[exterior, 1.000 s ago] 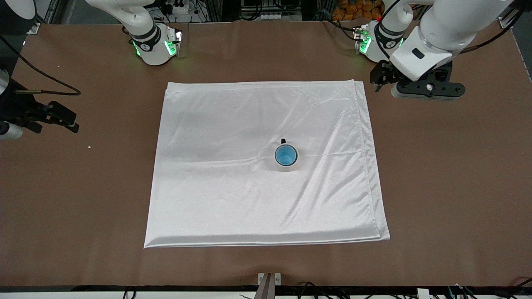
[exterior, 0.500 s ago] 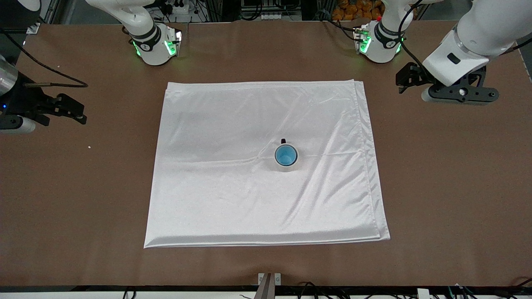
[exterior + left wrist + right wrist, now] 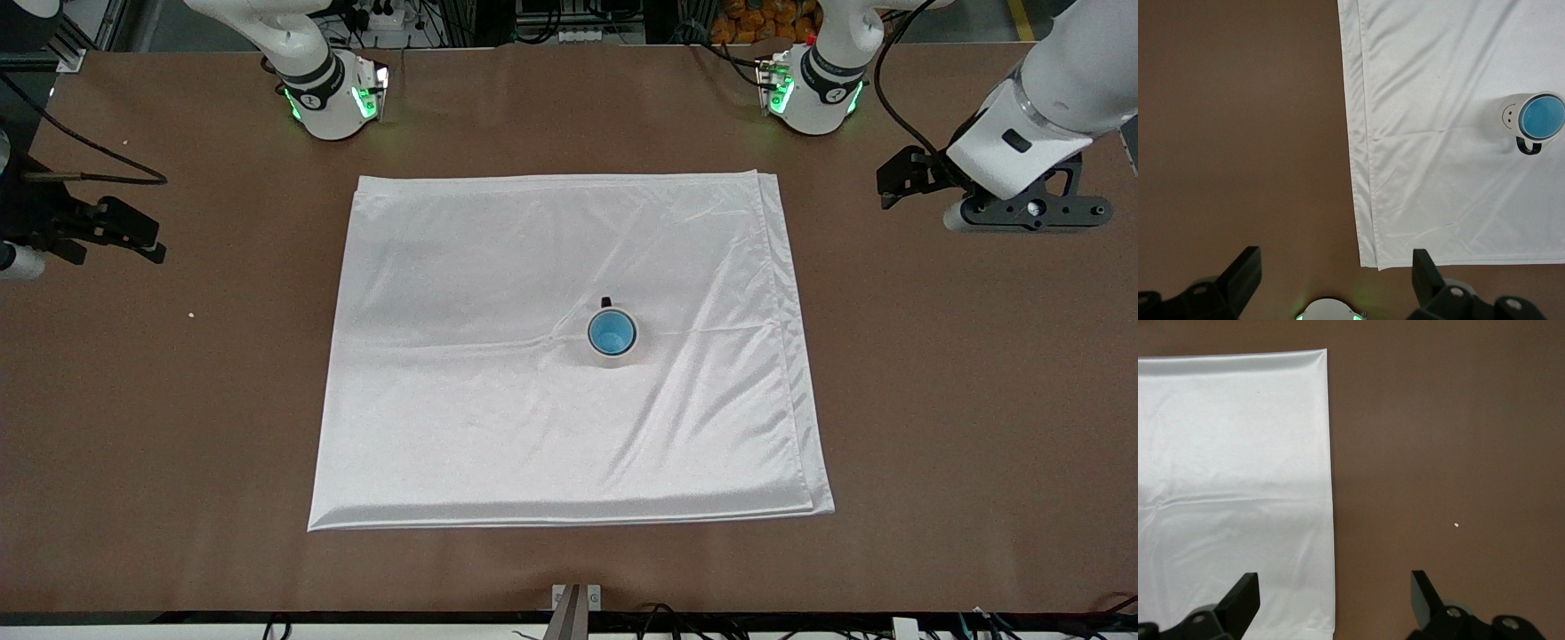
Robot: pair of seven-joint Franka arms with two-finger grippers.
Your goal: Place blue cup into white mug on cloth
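Both pincers hang over bare brown surface (image 3: 978,373), each holding nothing. Up at the left arm's end, the left pincer (image 3: 1335,280) is over the bare brown well off the cloth's edge; in its wrist view its two dark fingers (image 3: 1245,270) stand wide apart with nothing held between them. At the right arm's end, the right pincer (image 3: 1335,597) is over the bare brown just outside the cloth, and its fingers (image 3: 1421,590) are likewise spread apart with nothing between them.

On the surface lies the cloth (image 3: 498,427), a large shiny white sheet folded double, its doubled edge showing along the side toward the left arm's end, with creases running across it. Upright on the cloth stands the white mug (image 3: 612,357), somewhat toward the left arm's end of the sheet and about midway between its nearer and farther edges. Its black handle (image 3: 606,302) points away from the front camera. In the left wrist view, small dark face-like marks show on its side.

Inside the mug sits the blue cup (image 3: 612,333), upright, its bright blue inside open to the top and filling nearly the whole mouth of the mug, with only a thin pale rim around it. Whether anything is in the cup cannot be told. A small white speck (image 3: 190,314) lies on the bare surface toward the right arm's end.
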